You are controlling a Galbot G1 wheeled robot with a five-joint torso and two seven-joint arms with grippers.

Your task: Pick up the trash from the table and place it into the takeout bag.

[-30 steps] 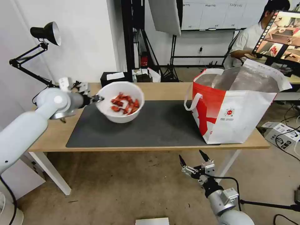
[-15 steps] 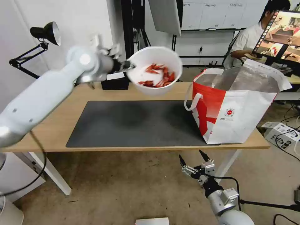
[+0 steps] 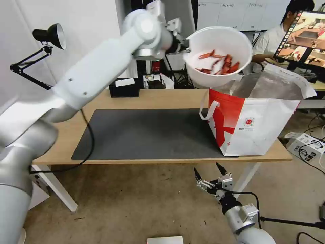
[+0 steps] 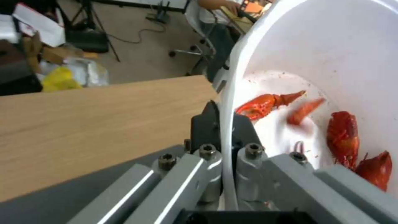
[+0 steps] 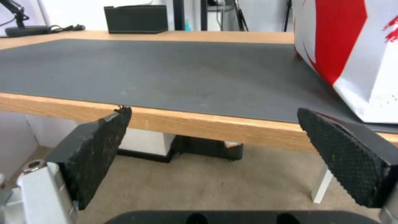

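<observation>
1 bowl [image 3: 218, 56] rim in L gripper [image 4: 224, 124]

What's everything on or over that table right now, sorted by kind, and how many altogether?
Bowls: 1, the white round bowl of red shell scraps, held in the air by the left gripper.
Bags: 1, the white-and-red takeout bag.
Mats: 1, the dark grey rectangular mat.
Boxes: 1, the black tissue box.
Lamps: 1, the black desk lamp.
Total: 5.

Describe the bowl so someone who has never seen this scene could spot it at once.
Start at the table and find the takeout bag standing at its right end. Above the bag's open mouth, the left gripper pinches the rim of the bowl, tilted. It is round, white, and holds red shell scraps.
</observation>
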